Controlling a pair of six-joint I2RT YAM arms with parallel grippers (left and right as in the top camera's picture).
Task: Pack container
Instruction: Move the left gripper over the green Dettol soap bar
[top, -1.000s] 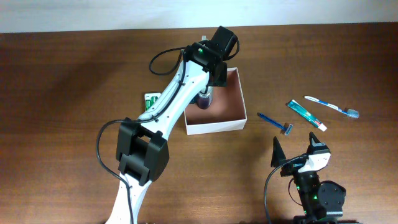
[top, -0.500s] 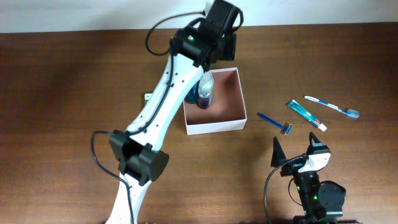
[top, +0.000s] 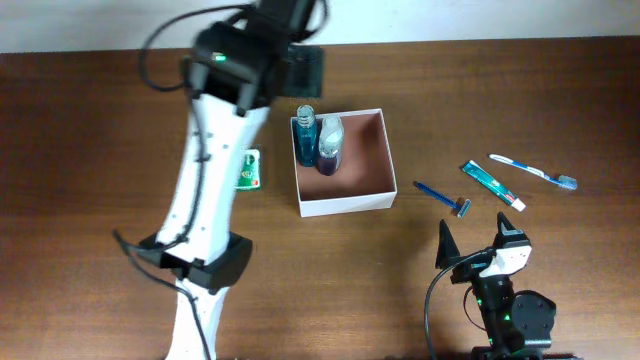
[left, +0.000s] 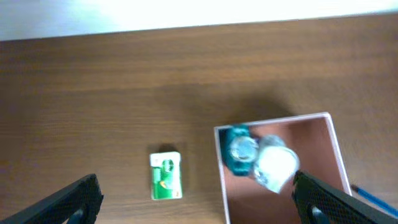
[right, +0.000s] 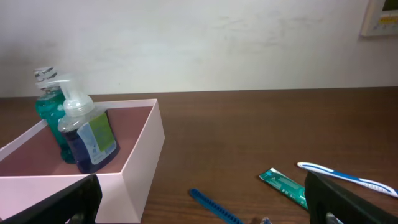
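The container (top: 346, 206), a white-walled box with a reddish-brown inside, sits mid-table. In its back left corner a teal bottle (top: 305, 135) and a blue pump bottle (top: 329, 148) stand upright side by side. My left gripper (left: 199, 205) hangs high above the table, open and empty, looking down on the container's left wall (left: 219, 180) and both bottles. Near the front edge at the right, my right gripper (top: 475, 238) is open and empty, facing the back of the table, with the container off to its left.
A green packet (top: 250, 168) lies flat left of the container. To its right lie a blue razor (top: 442, 198), a teal toothpaste tube (top: 491, 184) and a toothbrush (top: 532, 171). The raised left arm hides part of the table's left side.
My left gripper opened, let go of the blue pump bottle inside the container, and rose up and back to the left. The right arm has not moved.
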